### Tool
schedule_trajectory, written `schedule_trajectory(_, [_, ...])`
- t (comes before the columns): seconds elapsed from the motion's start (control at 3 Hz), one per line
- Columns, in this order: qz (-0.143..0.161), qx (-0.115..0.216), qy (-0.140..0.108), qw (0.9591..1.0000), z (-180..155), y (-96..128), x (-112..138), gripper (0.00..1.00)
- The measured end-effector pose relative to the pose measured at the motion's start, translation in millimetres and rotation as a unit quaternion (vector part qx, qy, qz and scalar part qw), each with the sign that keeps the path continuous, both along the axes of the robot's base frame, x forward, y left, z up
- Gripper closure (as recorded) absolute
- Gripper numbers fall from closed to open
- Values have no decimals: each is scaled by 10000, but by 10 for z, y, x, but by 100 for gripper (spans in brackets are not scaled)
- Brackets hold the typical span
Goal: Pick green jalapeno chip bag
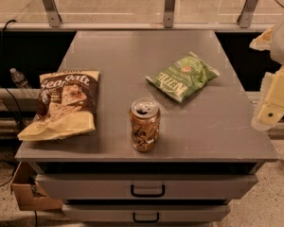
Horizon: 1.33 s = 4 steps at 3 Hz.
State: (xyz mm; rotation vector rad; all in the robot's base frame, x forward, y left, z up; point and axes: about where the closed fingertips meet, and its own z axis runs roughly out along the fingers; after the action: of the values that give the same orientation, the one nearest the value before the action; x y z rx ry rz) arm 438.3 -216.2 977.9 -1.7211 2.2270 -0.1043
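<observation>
The green jalapeno chip bag (183,76) is a small crinkly light-green bag with white lettering and a small red mark. It lies flat on the grey table top (132,51), right of centre. My gripper (269,112) is a cream-coloured piece at the right edge of the camera view. It hangs just off the table's right side, to the right of the bag and nearer the front, well apart from it and holding nothing that shows.
A brown-and-cream Sea Salt bag (66,103) lies at the table's left front. An opened drink can (144,125) stands upright near the front centre, in front of the green bag. Two drawers (146,189) sit below the top. A railing runs behind the table.
</observation>
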Motion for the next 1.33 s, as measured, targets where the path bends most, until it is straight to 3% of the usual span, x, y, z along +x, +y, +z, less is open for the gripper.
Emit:
schedule_trajectory(0.33, [0, 0, -1, 10000, 0, 0, 0, 0])
schedule_trajectory(0.67, [239, -231, -235, 9992, 136, -40, 208, 0])
schedule_trajectory(1.0, [803, -505, -515, 9942, 245, 3, 626, 0])
schedule_trajectory(1.33, [1463, -712, -696, 9842, 173, 105, 1082, 0])
